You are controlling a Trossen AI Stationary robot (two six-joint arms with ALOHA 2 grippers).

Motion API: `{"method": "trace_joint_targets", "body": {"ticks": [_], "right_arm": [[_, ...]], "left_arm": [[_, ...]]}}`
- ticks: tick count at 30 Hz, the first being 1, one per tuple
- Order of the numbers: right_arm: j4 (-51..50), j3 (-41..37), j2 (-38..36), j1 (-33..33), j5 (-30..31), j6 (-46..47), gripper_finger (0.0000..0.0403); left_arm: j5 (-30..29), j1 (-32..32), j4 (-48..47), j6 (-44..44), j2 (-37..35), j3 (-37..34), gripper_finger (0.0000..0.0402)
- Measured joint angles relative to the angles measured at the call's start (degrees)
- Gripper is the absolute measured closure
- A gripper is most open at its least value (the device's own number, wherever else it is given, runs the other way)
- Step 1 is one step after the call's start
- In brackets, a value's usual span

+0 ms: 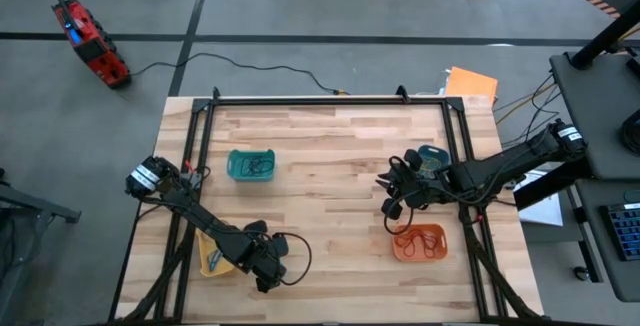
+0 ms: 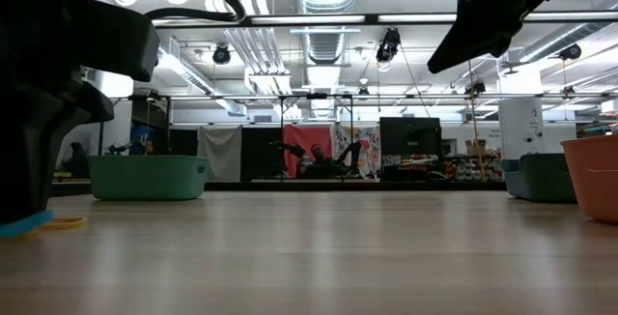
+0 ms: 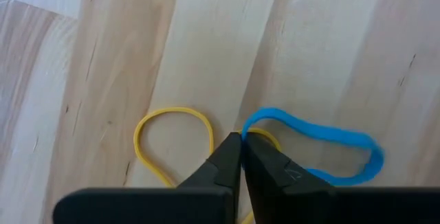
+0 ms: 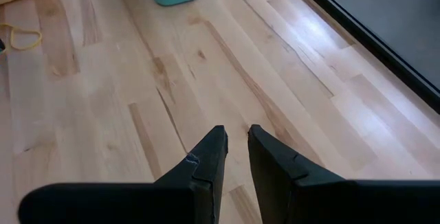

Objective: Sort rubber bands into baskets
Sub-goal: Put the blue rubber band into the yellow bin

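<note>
Seen from above, the left gripper (image 1: 268, 271) works low at the table's (image 1: 330, 151) near edge, just beside the yellow basket (image 1: 208, 256). The right gripper (image 1: 392, 194) hangs between the blue basket (image 1: 434, 155) and the orange basket (image 1: 418, 242), both on the right side of the table. The teal-green basket (image 1: 250, 164) sits well apart toward the far left, with loops already lying in it. The orange basket holds loops too.

At table height, the left arm's dark bulk fills the left edge. A yellow rubber band (image 2: 60, 223) and a sliver of blue rubber band (image 2: 24, 223) lie flat on the wood at its foot. The right arm hangs high and idle, off the table.

From the left wrist, the fingers press together with their tips down on the wood, right where the yellow rubber band (image 3: 172, 138) and the blue rubber band (image 3: 313, 145) meet. They appear to pinch the blue loop, though whether the yellow one is caught too cannot be told.

From the right wrist, the right gripper (image 4: 236, 140) is slightly spread over bare boards and holds nothing.

The step in hand looks like a pickup of one of these two bands. The next move calls for a clean lift that takes a single loop, then a short carry to the basket of matching colour.
</note>
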Motion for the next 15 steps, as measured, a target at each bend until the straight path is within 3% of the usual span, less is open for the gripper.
{"method": "trace_joint_targets", "body": {"ticks": [7, 15], "right_arm": [[0.0, 0.0, 0.0, 0.0, 0.0, 0.1, 0.0346], [0.0, 0.0, 0.0, 0.0, 0.0, 0.2, 0.0346]], "left_arm": [[-1.1, -0.1, -1.9, 2.5, 0.0, 2.5, 0.0401], [-1.6, -0.1, -12.5, 5.3, 0.0, 9.2, 0.0401]]}}
